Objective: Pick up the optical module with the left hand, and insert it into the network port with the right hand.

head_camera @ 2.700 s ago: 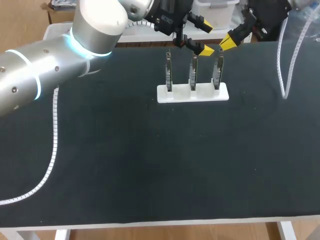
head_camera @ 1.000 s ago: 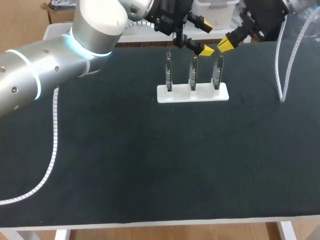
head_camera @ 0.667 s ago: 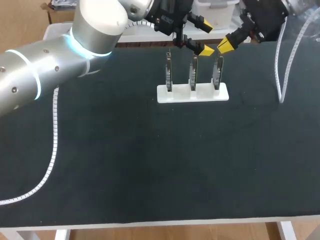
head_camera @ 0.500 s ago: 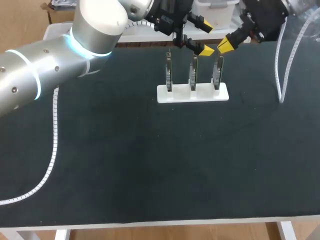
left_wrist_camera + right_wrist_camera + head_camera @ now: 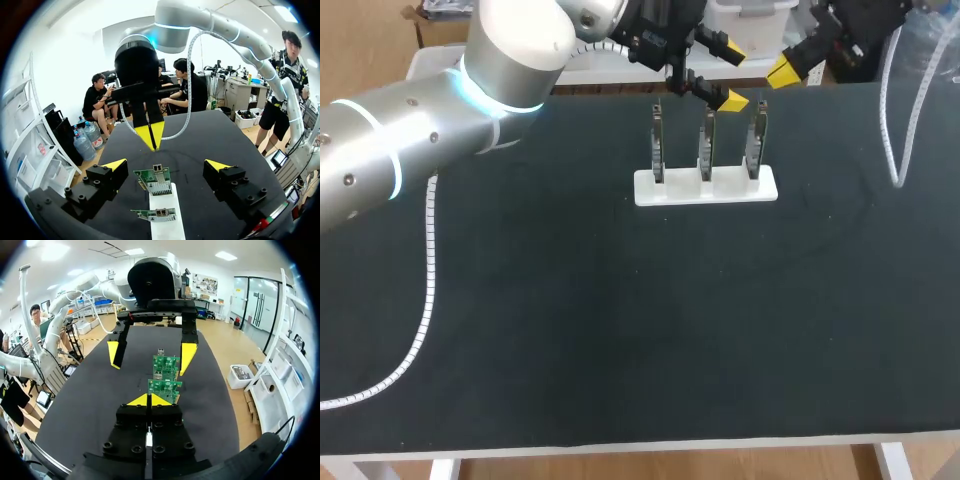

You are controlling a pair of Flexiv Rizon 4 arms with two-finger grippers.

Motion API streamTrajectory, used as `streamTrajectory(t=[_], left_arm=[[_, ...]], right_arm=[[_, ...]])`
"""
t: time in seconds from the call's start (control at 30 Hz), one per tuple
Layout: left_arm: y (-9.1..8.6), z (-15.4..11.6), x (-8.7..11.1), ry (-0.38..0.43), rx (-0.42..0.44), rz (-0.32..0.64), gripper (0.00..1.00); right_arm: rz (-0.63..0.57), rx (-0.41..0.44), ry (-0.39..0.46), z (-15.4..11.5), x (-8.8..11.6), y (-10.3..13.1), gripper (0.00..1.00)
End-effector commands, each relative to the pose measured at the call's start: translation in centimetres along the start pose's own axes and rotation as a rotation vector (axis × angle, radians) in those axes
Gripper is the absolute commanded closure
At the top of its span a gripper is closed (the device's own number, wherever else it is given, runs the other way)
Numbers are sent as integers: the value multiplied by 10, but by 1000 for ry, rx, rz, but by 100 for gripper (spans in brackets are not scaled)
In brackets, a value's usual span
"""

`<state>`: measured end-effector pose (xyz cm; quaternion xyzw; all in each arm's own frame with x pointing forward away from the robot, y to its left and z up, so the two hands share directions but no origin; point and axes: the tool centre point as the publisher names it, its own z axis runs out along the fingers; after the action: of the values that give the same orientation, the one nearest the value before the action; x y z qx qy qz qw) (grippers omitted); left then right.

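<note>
**Desk:** Which step are you on?

**Me:** Hard to say. My left gripper (image 5: 730, 76) hovers above the far side of the white rack (image 5: 705, 187), over its middle slot. Its fingers are spread wide with nothing between them.

**Desk:** And the rack itself?

**Me:** It holds three green boards standing upright, the left board (image 5: 658, 145), the middle board (image 5: 705, 145) and the right board (image 5: 756, 140). In the left wrist view the nearest one carries a small metal network port (image 5: 157, 169) at its top edge.

**Desk:** Right arm?

**Me:** My right gripper (image 5: 782, 72) sits above and beyond the rack's right end, with its yellow tips pressed together. I see nothing pinched in them.

**Desk:** Where's the optical module?

**Me:** I can't find it in any view, neither on the cloth around the rack nor in either gripper. It may be outside the views, or already seated in a port and too small to see.

**Desk:** So, next move?

**Me:** I won't commit until I've found the module. In any case the ports are narrow and the boards stand thin and tall in the rack, so a careless push could tilt one.
</note>
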<state>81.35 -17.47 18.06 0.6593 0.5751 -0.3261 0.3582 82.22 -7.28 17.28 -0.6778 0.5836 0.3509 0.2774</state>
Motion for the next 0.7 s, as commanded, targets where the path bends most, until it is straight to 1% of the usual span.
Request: streamTrajectory(t=[0.03, 0.07, 0.1, 0.7], left_arm=[[0, 0, -1, 4, 1, -1, 0], [0, 0, -1, 4, 1, -1, 0], [0, 0, -1, 4, 1, -1, 0], [0, 0, -1, 4, 1, -1, 0]], right_arm=[[1, -19, 4, -3, -2, -4, 33], [1, -19, 4, -3, -2, -4, 6], [1, -19, 4, -3, -2, -4, 0], [1, -19, 4, -3, -2, -4, 0]])
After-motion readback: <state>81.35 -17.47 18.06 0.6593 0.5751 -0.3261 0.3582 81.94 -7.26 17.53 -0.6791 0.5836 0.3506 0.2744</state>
